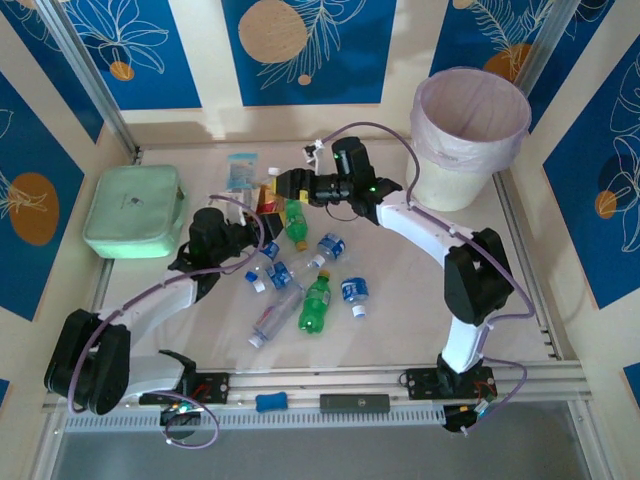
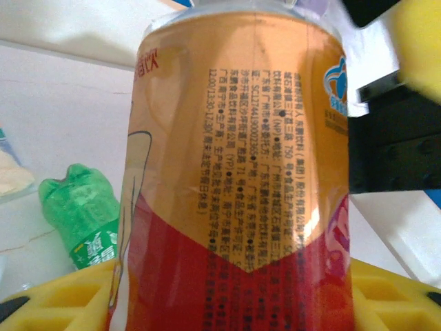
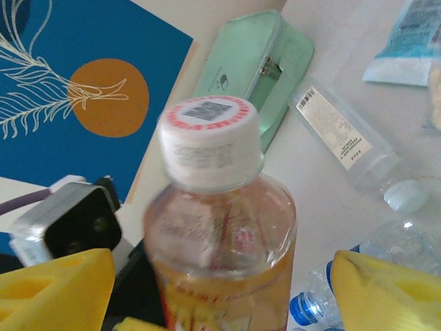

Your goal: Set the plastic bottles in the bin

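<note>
An orange-and-red labelled plastic bottle [image 1: 268, 201] with a white cap [image 3: 209, 140] stands upright between both grippers. My left gripper [image 1: 256, 219] is shut on its lower body [image 2: 234, 207], with yellow fingers [image 2: 62, 300] at either side. My right gripper [image 3: 220, 293] is open around the bottle's shoulder, and a gap shows on each side between its yellow fingers [image 3: 55, 289] and the bottle. Two green bottles [image 1: 316, 303] and several clear blue-labelled ones [image 1: 331, 247] lie on the table's middle. The bin [image 1: 470, 130] stands at the far right.
A mint-green pouch [image 1: 135, 210] lies at the left, and a blue-white packet [image 1: 241, 170] lies at the back. A flattened clear bottle [image 3: 344, 138] lies near the pouch. Blue patterned walls close in the table's sides and back.
</note>
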`<control>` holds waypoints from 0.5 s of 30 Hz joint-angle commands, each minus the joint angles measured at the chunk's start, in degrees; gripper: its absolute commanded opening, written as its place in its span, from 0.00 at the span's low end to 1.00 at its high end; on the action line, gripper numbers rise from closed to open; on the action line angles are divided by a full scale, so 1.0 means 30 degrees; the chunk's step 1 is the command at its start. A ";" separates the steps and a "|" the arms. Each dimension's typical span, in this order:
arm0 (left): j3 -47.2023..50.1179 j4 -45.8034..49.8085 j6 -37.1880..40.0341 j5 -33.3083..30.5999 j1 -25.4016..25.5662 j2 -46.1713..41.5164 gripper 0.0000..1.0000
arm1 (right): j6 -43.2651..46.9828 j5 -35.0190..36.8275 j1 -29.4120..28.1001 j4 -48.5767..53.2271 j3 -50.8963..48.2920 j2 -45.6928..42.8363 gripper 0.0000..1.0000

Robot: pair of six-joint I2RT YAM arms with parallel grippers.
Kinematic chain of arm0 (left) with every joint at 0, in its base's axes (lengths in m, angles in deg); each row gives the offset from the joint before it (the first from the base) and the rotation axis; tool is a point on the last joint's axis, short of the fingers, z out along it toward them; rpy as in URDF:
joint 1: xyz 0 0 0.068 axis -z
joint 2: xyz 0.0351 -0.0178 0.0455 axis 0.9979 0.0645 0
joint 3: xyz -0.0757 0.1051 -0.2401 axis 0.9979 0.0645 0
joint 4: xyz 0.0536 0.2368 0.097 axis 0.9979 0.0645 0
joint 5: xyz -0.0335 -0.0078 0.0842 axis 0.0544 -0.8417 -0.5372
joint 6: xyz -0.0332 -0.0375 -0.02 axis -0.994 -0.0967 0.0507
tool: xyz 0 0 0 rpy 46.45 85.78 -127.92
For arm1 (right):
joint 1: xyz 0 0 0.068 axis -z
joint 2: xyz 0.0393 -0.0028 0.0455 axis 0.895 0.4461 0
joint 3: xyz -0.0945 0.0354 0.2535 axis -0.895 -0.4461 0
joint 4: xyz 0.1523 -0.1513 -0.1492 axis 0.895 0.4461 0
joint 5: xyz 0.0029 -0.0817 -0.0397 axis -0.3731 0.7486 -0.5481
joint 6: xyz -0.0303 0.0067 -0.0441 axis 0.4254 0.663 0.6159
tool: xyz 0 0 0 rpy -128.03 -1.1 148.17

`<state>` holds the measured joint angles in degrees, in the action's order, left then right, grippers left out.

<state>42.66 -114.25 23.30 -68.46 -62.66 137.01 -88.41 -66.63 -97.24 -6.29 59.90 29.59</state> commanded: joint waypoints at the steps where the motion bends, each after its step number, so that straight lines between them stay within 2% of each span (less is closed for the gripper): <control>1: -0.0855 -0.1027 0.0051 0.0880 0.0391 0.0220 0.32 | -0.0179 -0.0652 -0.0253 0.0304 0.0775 0.0466 0.81; 3: -0.0973 -0.1044 0.0062 0.0944 0.0497 0.0354 0.32 | -0.0275 -0.0711 -0.0320 0.0205 0.0777 0.0611 0.78; 8: -0.0993 -0.1244 0.0059 0.0958 0.0646 0.0603 0.32 | -0.0374 -0.0712 -0.0323 -0.0003 0.0686 0.0662 0.62; 15: -0.0797 -0.1373 -0.0087 0.0940 0.0763 0.0647 0.35 | -0.0511 -0.0828 -0.0300 -0.0134 0.0498 0.0801 0.49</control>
<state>41.68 -115.32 22.78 -67.44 -61.26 138.80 -89.20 -67.96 -97.98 -6.31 60.58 31.12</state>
